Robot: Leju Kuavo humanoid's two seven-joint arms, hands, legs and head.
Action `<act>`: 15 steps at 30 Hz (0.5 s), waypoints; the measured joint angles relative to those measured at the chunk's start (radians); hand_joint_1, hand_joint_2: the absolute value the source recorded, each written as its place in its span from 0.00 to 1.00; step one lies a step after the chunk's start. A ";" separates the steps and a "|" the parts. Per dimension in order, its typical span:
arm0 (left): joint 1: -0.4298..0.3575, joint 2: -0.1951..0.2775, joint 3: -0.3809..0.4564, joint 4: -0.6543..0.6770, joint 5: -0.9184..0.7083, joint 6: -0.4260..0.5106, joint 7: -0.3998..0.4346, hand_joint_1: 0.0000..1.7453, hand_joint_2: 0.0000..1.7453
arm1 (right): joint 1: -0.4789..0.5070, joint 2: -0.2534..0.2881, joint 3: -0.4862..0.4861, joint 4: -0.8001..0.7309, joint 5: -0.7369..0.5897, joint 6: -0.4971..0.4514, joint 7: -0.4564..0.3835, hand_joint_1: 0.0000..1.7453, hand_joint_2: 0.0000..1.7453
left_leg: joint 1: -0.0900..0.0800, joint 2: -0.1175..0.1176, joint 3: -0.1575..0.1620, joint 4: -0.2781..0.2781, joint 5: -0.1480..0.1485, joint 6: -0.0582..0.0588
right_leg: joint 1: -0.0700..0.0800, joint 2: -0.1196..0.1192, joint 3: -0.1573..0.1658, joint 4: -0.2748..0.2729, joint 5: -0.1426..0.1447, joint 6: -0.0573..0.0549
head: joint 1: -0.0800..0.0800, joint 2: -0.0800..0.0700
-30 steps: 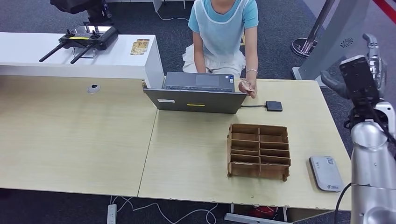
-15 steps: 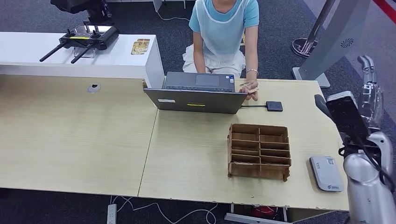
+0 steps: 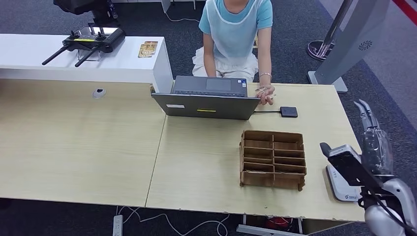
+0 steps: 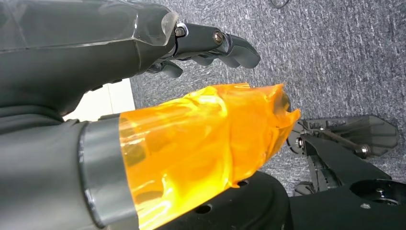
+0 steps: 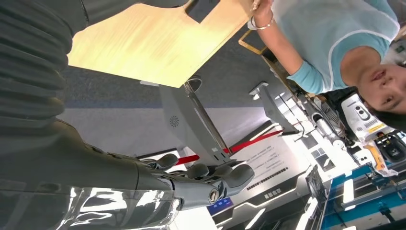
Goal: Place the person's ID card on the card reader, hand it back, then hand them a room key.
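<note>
Person: seated behind laptop (image 3: pixel 206 104); hand (image 3: pixel 264 93) holds ID card (image 3: pixel 269 94) at desk (image 3: pixel 88 142) edge
R hand (image 3: pixel 376 142): released, fingers straight, beside card reader (image 3: pixel 340 184)
L hand (image 4: pixel 143 43): fingers apart, grasping nothing, over carpet

No lettering can be read; the card reader (image 3: pixel 342 184) carries a small blurred mark.

From where I'm driving this, the long wooden desk (image 3: pixel 88 142) is pale beige with a faint grain, and the slotted cardboard organiser box (image 3: pixel 273 158) on it is plain brown. The open laptop (image 3: pixel 206 98) is dark grey with a little yellow sticker on its lid. The small square pad on a cable (image 3: pixel 288 111) is black, and the flat rounded card reader (image 3: pixel 340 186) is light grey. The seated person's short-sleeved top (image 3: pixel 235 24) is light blue. The left hand's (image 4: pixel 143 96) thumb is wrapped in see-through orange film, with dark grey fingers (image 4: pixel 225 45). Carpet is speckled dark grey.
</note>
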 joint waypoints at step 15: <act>0.000 -0.016 0.007 0.000 0.001 0.006 0.002 0.00 0.00 | 0.222 0.041 0.008 -0.151 0.021 0.005 -0.026 0.00 1.00 | 0.000 0.000 0.000 0.000 0.000 0.000 | 0.000 0.000 0.000 0.000 -0.001 0.000 | 0.000 0.000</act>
